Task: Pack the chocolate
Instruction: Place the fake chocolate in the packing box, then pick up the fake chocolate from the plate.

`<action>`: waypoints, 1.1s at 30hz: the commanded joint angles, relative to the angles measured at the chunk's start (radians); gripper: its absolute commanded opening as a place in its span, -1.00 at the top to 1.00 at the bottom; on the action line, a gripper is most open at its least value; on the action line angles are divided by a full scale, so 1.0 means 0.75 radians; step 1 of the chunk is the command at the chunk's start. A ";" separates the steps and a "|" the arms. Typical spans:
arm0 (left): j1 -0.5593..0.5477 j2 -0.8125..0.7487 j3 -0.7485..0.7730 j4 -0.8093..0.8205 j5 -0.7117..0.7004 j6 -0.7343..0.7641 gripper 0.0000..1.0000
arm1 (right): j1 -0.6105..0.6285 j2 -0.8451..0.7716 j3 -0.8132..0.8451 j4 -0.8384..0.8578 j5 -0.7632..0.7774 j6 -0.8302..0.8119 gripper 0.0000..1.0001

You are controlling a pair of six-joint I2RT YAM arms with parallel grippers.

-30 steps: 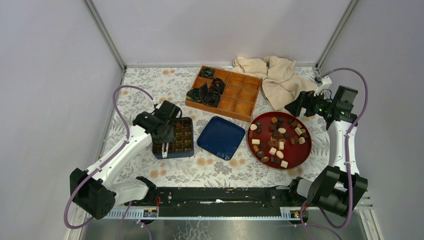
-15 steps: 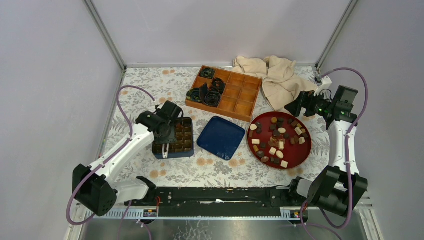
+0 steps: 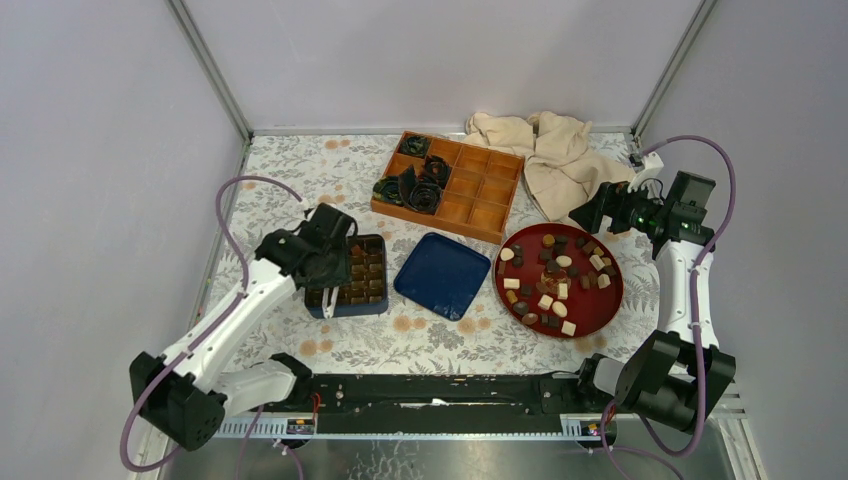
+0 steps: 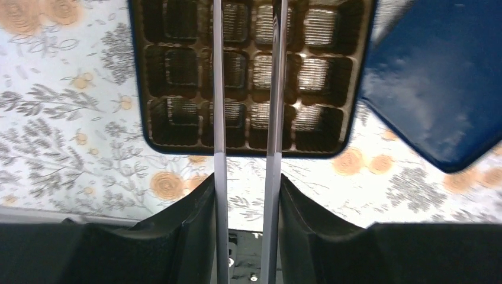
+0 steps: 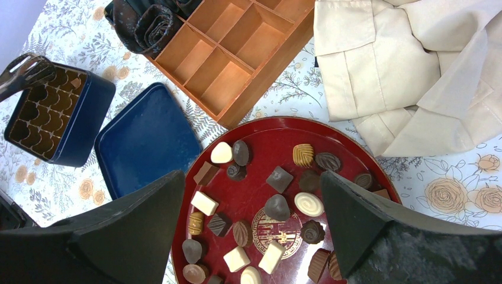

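Likely between picks: left tool (image 4: 246, 18) holding metal tongs over blue compartment tray (image 4: 177, 68); right tool (image 5: 251, 177) wide by brown-and-cream chocolates (image 5: 278, 177), idle; tongs should grasp one.

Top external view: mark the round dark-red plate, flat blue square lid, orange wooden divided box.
Round dark-red plate (image 3: 592, 308): top external, bare lower-right surface.
Flat blue square lid (image 3: 441, 275): top external, centre.
Orange wooden divided box (image 3: 492, 190): top external, empty compartment.
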 commanded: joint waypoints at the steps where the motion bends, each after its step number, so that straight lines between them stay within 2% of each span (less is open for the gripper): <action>1: 0.011 -0.132 0.018 0.151 0.221 0.033 0.15 | -0.001 -0.002 0.010 0.019 -0.042 -0.011 -0.84; 7: -0.039 -0.202 -0.107 0.436 0.568 -0.026 0.22 | -0.002 -0.004 0.004 0.019 -0.072 -0.023 -0.84; 13: -0.334 -0.162 -0.153 0.728 0.542 -0.132 0.23 | -0.001 0.005 0.004 0.015 -0.076 -0.033 -0.84; 18: -0.546 -0.002 -0.118 0.940 0.487 -0.163 0.24 | -0.001 0.006 0.004 0.013 -0.069 -0.037 -0.84; 23: -0.678 0.239 0.019 0.995 0.459 -0.103 0.24 | -0.001 0.008 0.007 0.009 -0.065 -0.043 -0.84; 27: -0.729 0.412 0.133 1.029 0.469 -0.056 0.23 | -0.002 0.008 0.010 0.001 -0.061 -0.050 -0.84; 33: -0.785 0.653 0.341 0.920 0.427 0.047 0.22 | -0.002 0.009 0.012 -0.001 -0.059 -0.054 -0.84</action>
